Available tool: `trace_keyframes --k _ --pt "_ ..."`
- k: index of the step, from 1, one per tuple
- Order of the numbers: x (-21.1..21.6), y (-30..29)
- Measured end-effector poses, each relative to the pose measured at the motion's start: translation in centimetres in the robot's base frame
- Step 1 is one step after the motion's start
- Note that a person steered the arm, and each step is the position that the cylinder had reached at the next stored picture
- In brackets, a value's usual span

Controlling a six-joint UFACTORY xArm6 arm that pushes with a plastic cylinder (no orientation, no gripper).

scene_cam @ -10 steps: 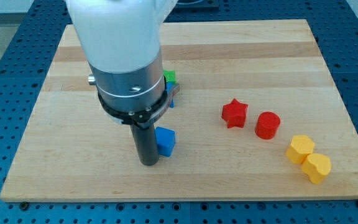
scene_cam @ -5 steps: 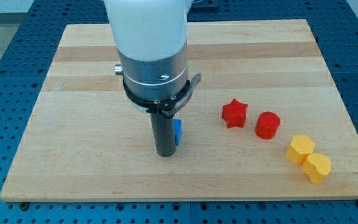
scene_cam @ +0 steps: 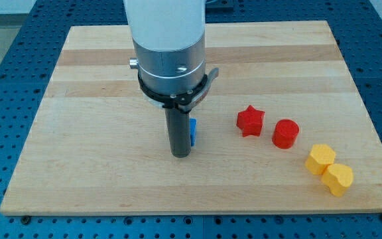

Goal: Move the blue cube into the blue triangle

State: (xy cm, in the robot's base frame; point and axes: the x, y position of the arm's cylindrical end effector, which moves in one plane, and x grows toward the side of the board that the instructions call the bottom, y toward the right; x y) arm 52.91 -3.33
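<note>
My tip (scene_cam: 180,154) rests on the wooden board (scene_cam: 78,153) a little left of centre, toward the view's bottom. The blue cube (scene_cam: 193,131) shows only as a thin blue sliver at the rod's right side; most of it is hidden behind the rod. It touches or nearly touches the rod just above the tip. The blue triangle is not visible; the arm's body covers the area where it lay.
A red star (scene_cam: 250,121) and a red cylinder (scene_cam: 285,133) lie right of centre. Two yellow blocks (scene_cam: 321,159) (scene_cam: 338,178) sit near the bottom right corner. The arm's wide body (scene_cam: 168,53) hides the board's upper middle.
The arm and tip have moved to the right. The blue cube has been pushed slightly up and right and is now mostly hidden. The green and blue blocks behind the arm are now covered.
</note>
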Motion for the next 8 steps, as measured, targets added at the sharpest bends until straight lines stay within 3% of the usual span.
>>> trace_keyframes --k 5,8 --pt "-1.9 1.5" --pt "-8.0 4.1"
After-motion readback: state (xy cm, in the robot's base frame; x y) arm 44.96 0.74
